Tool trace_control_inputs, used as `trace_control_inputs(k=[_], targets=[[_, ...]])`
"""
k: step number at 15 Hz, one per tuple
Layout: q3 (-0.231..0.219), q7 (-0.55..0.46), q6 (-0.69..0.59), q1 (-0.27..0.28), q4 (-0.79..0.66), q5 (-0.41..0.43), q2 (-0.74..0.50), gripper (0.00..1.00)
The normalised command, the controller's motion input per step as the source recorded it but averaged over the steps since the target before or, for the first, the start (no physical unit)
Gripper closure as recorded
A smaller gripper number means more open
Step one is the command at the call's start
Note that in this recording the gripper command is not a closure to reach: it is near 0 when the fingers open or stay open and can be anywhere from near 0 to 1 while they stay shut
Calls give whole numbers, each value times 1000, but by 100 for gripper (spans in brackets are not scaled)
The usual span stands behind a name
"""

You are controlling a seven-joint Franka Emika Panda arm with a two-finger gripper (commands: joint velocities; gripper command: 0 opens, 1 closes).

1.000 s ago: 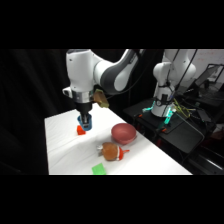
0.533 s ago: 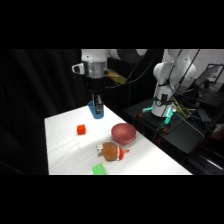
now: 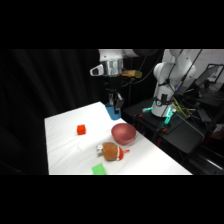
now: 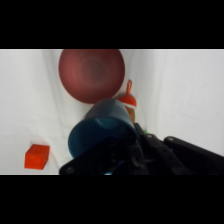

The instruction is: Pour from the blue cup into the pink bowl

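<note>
Our gripper (image 3: 114, 106) grasps the blue cup (image 4: 102, 130) between its jaws, lifted off the table. The pink bowl (image 4: 92, 75) lies just ahead. We should centre over it, then tip slowly.

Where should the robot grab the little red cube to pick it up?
From straight above, pinching two opposite flat sides of the red cube. It sits flat on the white table with bare table all around, so fingers could slide down either side. But the gripper holds the blue cup now.
</note>
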Motion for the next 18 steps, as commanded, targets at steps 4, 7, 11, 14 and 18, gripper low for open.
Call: trace_control_inputs(k=[4,7,11,14,18], targets=[[-78,-833,-66,-82,-238,723,-129,8],[-114,-957,-241,-90,-28,761,88,8],[-77,-839,-520,-186,174,537,298,9],[-30,-707,-668,-254,390,305,510,9],[27,-552,-585,-249,575,148,759,10]])
